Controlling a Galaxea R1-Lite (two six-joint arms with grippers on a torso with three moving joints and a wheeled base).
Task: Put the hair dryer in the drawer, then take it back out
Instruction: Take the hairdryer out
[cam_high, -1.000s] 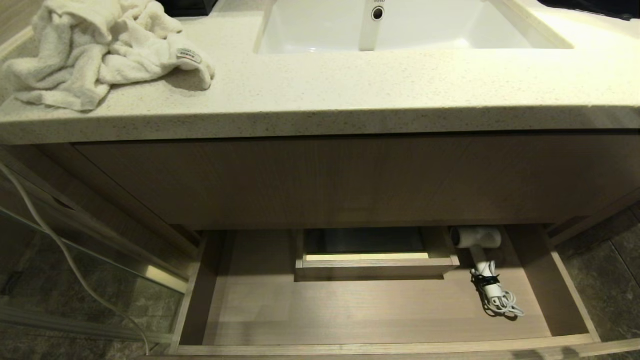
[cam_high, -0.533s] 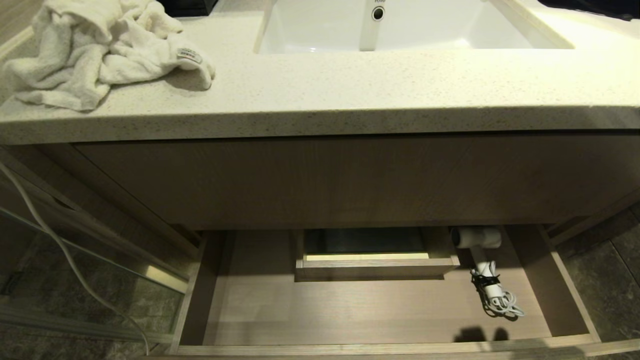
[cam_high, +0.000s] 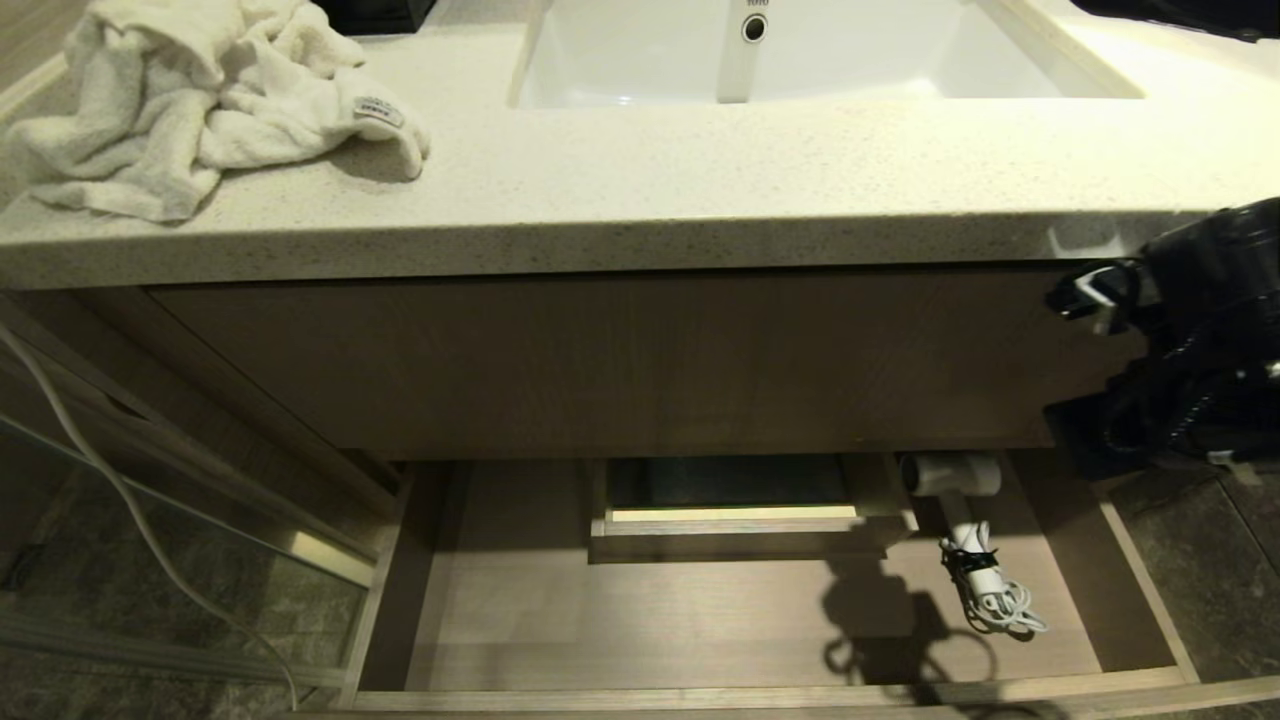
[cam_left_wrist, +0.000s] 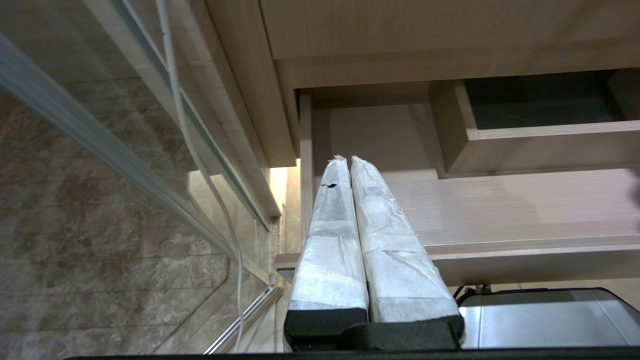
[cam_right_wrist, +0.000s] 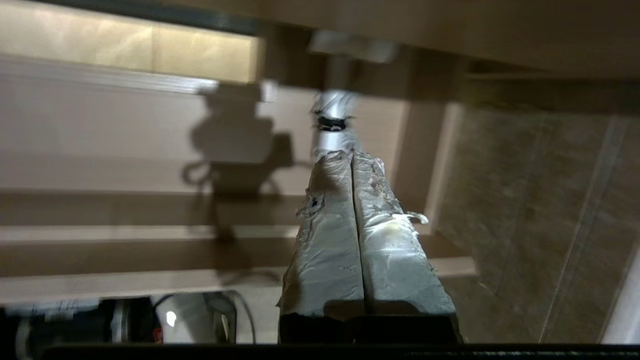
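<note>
The drawer (cam_high: 700, 697) stands pulled open under the vanity, with a boxed cutout (cam_high: 750, 530) at its back. At the right end of the drawer lies the white hair dryer (cam_high: 955, 476), barrel at the back, with its handle and bundled cord (cam_high: 1000, 600) toward the front. My right arm (cam_high: 1190, 350) hangs above the drawer's right end. In the right wrist view, the right gripper (cam_right_wrist: 350, 152) is shut and empty, and the hair dryer's handle (cam_right_wrist: 331, 107) shows just past its tips, apart from them. The left gripper (cam_left_wrist: 347, 159) is shut and empty, parked low by the drawer's left front corner (cam_left_wrist: 306, 220).
A crumpled white towel (cam_high: 200, 100) lies on the speckled countertop (cam_high: 700, 190) left of the sink (cam_high: 1000, 70). A taller wood-grain panel (cam_high: 650, 360) overhangs the drawer's back. A glass panel (cam_high: 180, 560) and a white cable (cam_high: 130, 520) stand to the left, over stone floor.
My right arm has come into the head view at the right edge, and its shadow has spread over the drawer floor. The hair dryer has not moved.
</note>
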